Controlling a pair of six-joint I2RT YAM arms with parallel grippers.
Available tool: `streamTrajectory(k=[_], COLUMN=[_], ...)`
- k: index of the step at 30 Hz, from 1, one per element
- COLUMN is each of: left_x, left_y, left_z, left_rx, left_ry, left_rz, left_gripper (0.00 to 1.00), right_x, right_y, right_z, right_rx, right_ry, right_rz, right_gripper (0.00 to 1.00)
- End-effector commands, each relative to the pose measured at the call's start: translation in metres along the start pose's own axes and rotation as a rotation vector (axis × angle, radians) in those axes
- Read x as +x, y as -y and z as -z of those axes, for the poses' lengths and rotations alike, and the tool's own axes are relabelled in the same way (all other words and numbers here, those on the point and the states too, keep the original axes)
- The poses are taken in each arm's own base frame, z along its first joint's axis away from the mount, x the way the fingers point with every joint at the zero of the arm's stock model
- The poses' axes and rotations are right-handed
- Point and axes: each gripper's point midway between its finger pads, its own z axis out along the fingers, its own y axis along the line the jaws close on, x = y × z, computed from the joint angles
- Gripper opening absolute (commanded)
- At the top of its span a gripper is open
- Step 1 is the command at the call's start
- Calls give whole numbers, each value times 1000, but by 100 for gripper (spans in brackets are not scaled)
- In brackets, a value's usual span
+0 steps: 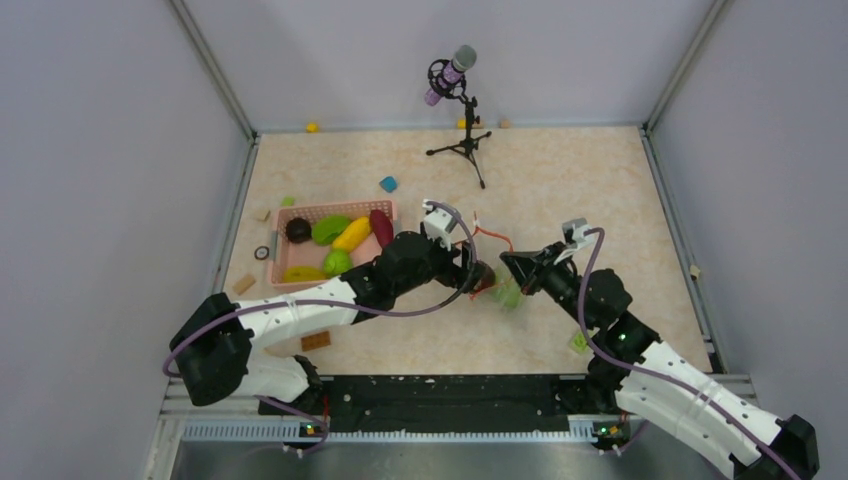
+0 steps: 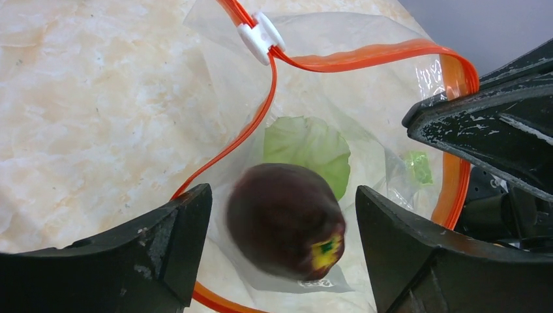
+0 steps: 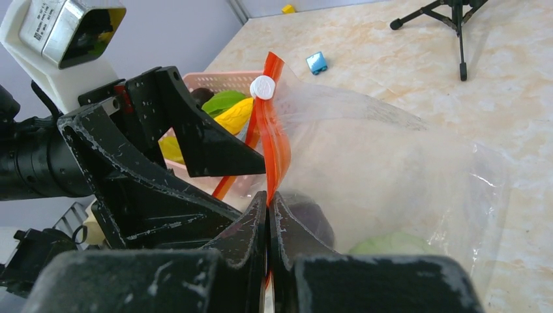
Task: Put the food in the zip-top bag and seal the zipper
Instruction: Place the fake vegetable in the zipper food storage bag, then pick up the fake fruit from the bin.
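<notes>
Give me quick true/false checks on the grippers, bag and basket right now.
1. The right gripper is shut on the zipper of the bag. True.
2. The left gripper clamps the dark red fruit. False: its jaws stand open, with the fruit loose between them.
3. A light green piece lies inside the bag. True.
4. The basket is empty. False: it holds several food pieces.

Top external camera is looking down from above the near edge over the whole table; both wrist cameras are peering closely, from opposing sides, at the zip-top bag.
</notes>
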Motion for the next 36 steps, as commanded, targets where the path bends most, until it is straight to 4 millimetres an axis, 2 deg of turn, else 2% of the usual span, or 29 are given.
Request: streamTrajectory(k=[1,3,8,11,14,18,22,24,28,29,31,36], left_x=[-31,-31,-37,-42,-50,-59,-69,-72,-69,-68,-62,-44], left_y=[22,27,36,31,13,-20,-54,-77,-130,-152,-180,-224], left_z=[6,9,20,27,35,51,76,88,106,114,125,144], left_rx=[67,92,133,99,-2,-189,-379,-478,-596,-646,-715,-848], left_ry=[71,66,75,91,129,185,248,265,232,242,245,227], left_rz=[22,21,15,13,24,59,83,105,222,267,333,437], left_gripper=[92,97,97,97,97,97,97,97,97,97,97,97], right_x=[-16,-17,-17,-18,-18,-18,-17,-17,-17,-16,-17,-16], right_y=[-9,-9,-9,-9,-9,-9,-7,-6,-6,-5,-6,-5], right_z=[-1,0,1,1,1,1,0,0,0,0,0,-1], right_rx=[-36,-37,-36,-34,-33,-31,-22,-17,-16,-17,-17,-13], right_ry=[56,57,60,62,63,62,61,61,62,60,61,59], right_rz=[2,2,1,1,1,3,4,6,6,6,6,8], right_gripper=[0,0,0,0,0,0,0,0,0,0,0,0])
